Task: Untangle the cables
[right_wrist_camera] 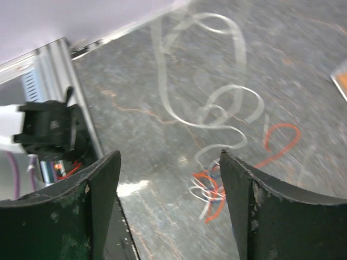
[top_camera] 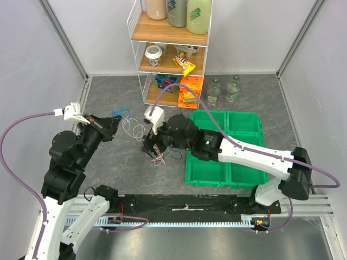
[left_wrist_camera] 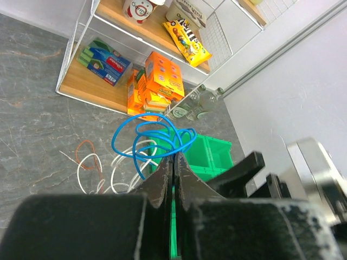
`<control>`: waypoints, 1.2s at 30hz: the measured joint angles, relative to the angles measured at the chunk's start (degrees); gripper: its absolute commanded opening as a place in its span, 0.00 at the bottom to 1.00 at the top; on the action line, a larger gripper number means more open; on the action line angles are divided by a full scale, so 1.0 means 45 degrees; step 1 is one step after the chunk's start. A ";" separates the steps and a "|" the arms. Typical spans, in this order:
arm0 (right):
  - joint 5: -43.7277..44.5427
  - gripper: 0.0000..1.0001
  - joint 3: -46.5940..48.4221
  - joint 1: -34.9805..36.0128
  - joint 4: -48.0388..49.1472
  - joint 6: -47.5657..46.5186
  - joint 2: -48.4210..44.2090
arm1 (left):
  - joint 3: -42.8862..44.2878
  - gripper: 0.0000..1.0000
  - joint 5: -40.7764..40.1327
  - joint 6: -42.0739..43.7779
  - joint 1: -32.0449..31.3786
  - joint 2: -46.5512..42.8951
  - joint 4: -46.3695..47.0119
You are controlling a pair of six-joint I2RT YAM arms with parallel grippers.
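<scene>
Nearest the arm bases, the right gripper (right_wrist_camera: 168,162) hangs over the table (top_camera: 114,162) with its jaws spread wide and nothing between them. Directly under it lies a small knot (right_wrist_camera: 209,189) of red, white and blue strands, bunched tightly. These are thin, light wires, limp enough to flop and slide. A pinch on a single strand should lift it easily, but it will probably drag its neighbours along.

Just beyond the knot, the white cable (right_wrist_camera: 217,108) hangs in loose open loops above the table, with a red cable (right_wrist_camera: 282,141) loop beside it. An open stretch of a loop, away from any crossing, looks the safest place to grip.

Farther out, the left gripper (left_wrist_camera: 173,160) has its jaws pressed shut. The blue cable (left_wrist_camera: 152,138) rises from the tips as a springy coil and seems pinched there, lifted clear of the surface. It holds its curl, so it is somewhat stiffer than the white. To the right stands the green bin (top_camera: 238,122), and behind stands the wire shelf (top_camera: 135,49).
</scene>
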 measured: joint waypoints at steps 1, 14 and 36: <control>-0.0015 0.77 0.0160 0.0291 0.0083 -0.0180 0.0141 | 0.0019 0.02 0.0010 -0.0005 0.0000 0.0000 0.0000; 0.1025 0.68 0.1341 0.1209 0.1326 -0.1700 0.1695 | 0.0029 0.02 0.0423 -0.0185 0.0000 0.0000 -0.0010; 0.1865 0.00 -0.1224 0.1258 0.3138 -0.0884 0.0461 | -0.0321 0.02 -0.2234 -0.0418 0.0000 -0.0432 -0.0194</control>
